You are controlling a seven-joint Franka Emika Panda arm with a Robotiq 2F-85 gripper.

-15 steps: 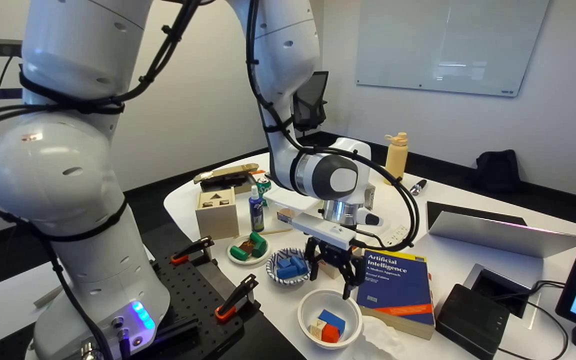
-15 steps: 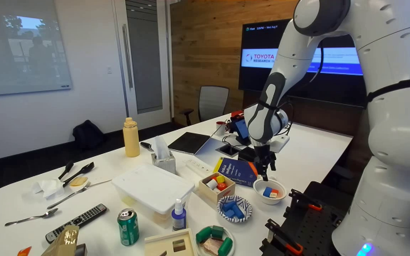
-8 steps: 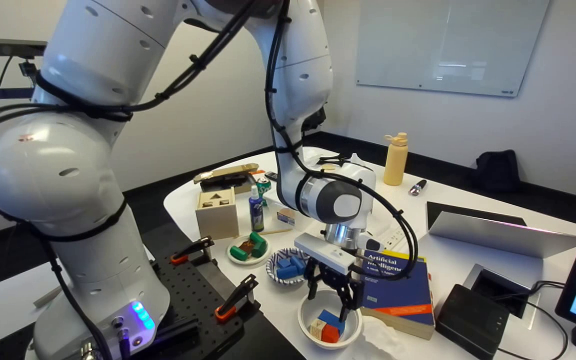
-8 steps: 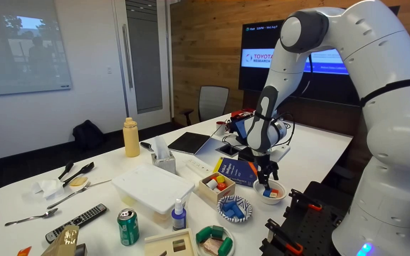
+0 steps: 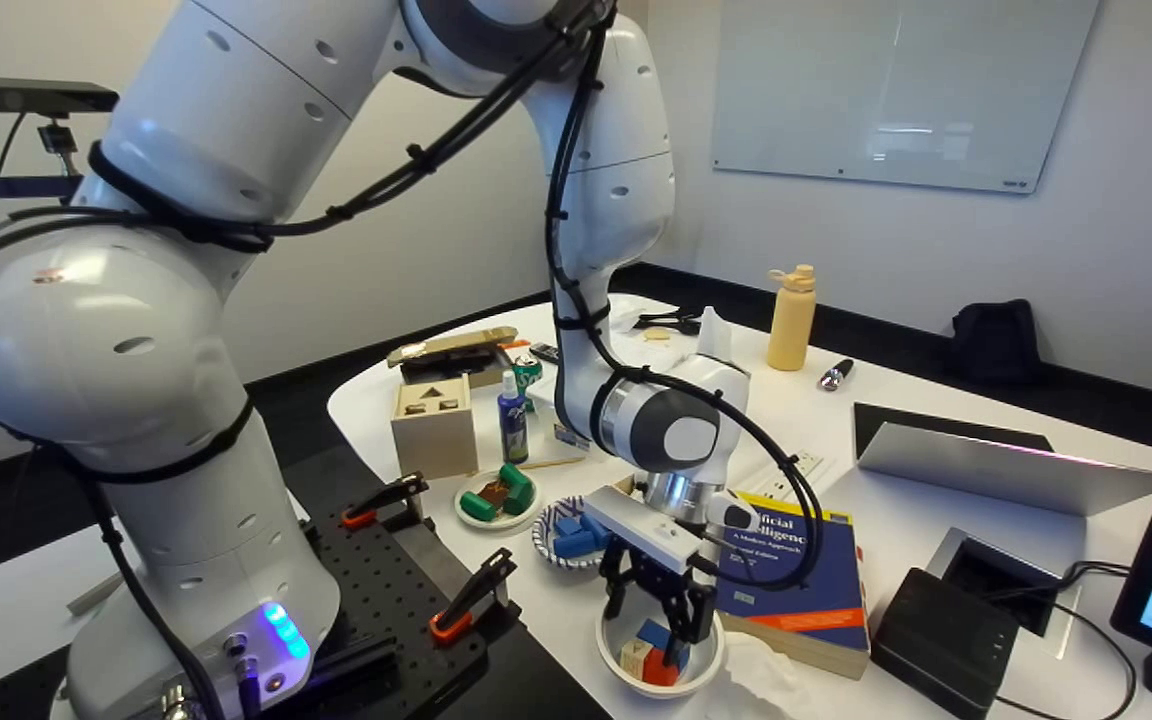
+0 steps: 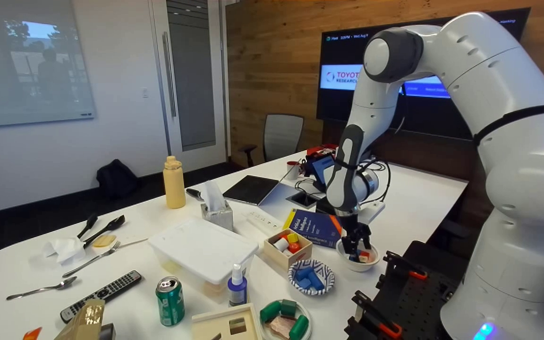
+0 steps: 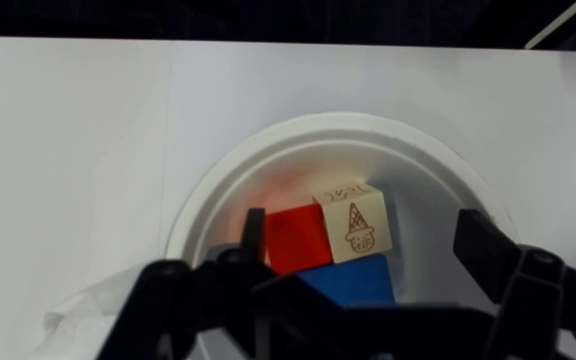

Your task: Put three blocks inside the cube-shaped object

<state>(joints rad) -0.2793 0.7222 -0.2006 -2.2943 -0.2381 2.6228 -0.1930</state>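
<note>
Presently the claw (image 7: 365, 240) is gaping wide, one fingertip hanging near the red block (image 7: 298, 245). A cream block (image 7: 360, 227) and a blue block (image 7: 353, 281) are lying beside it in a white bowl (image 7: 338, 120) under the claw. Well apart from the claw, the wooden cube box (image 5: 434, 440) is standing on the surface (image 5: 366, 400).

The white arm (image 5: 608, 215) is arching over the surface (image 5: 816, 420), its black jaws hanging spread over a white bowl (image 5: 616, 630), where a red block (image 5: 658, 668), a blue block (image 5: 652, 632) and a pale block (image 5: 634, 658) are sitting close together. One of the jaws is partly hiding the blue block; whether it's touching, I'm not managing to tell from here. Well apart, the tan wooden box (image 5: 434, 440) is standing beside a blue spray bottle (image 5: 513, 428), with a plate (image 5: 508, 521) of green blocks (image 5: 477, 507) lying between box and bowl.
</note>
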